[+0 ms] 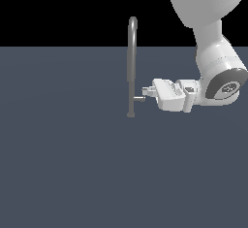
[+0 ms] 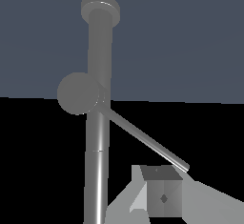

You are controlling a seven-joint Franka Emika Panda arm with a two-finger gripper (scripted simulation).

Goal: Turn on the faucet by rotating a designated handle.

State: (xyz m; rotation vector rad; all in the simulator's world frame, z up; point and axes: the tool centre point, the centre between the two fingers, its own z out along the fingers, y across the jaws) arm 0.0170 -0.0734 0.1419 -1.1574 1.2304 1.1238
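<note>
**Gripper at the handle, ready to push it round**

My job here is to swing the handle (image 1: 139, 97) about the faucet (image 1: 131, 67), so the push has to follow an arc around the pipe, not a straight shove. I judge that the best contact is out near the upright pin at the handle's free end, where leverage is greatest and little force is needed. Pressing close to the pipe would likely stall or slide off. I should keep my wrist level with the stub so the fingertip does not ride over or under it, and move slowly enough that the thin pin does not slip past.

The faucet stands upright on the dark surface (image 1: 63, 173), its arched top well above me and its small round base just below the handle's height. The handle juts out sideways from the lower part of the pipe toward the exterior view's right, straight at my gripper (image 1: 147, 92), which comes in horizontally from that side. In the exterior view the fingertips appear to meet the end of the handle, touching or just beside it.

In the wrist view the handle (image 2: 143, 139) runs from the pipe (image 2: 98, 123) down to one fingertip (image 2: 162, 197), its end right at that finger's edge. Only that one finger shows clearly, so I cannot tell whether my jaws are apart or together, nor whether the pin sits between them.
</note>
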